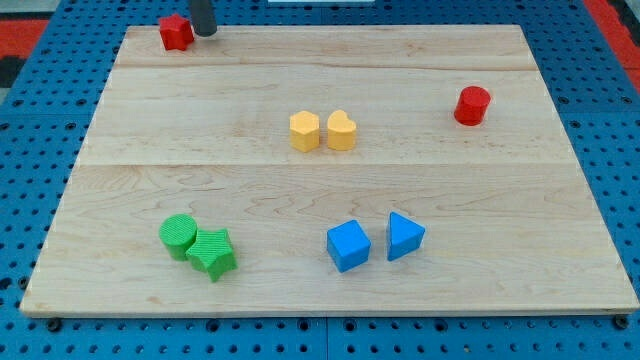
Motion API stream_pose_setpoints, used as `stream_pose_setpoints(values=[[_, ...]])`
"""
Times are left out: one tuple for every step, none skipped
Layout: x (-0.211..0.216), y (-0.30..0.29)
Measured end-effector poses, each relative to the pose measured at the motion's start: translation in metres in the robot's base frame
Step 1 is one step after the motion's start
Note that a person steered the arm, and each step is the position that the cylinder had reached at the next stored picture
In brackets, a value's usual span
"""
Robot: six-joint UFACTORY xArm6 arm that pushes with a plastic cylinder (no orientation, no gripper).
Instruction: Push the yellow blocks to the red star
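blocks, yellow hexagon (304, 131) and yellow heart (341, 130) (touching), look light, slippery: you push their 4 o'clock faces toward red star (176, 32); end effector (204, 30), a bare rod, grips nothing.

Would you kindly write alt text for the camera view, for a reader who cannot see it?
My tip sits at the wooden board's top-left edge, just right of the red star. Two yellow blocks sit side by side mid-board, well apart from the star.
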State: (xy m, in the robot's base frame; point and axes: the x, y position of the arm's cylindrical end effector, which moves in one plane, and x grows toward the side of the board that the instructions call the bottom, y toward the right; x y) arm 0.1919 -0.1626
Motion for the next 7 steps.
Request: stream_pose_setpoints(values=[[0.001,-0.015],[0.035,-0.019],[0.067,-0.011],[0.095,0.083],[0.125,0.211],[0.202,0.243],[0.219,0.183]])
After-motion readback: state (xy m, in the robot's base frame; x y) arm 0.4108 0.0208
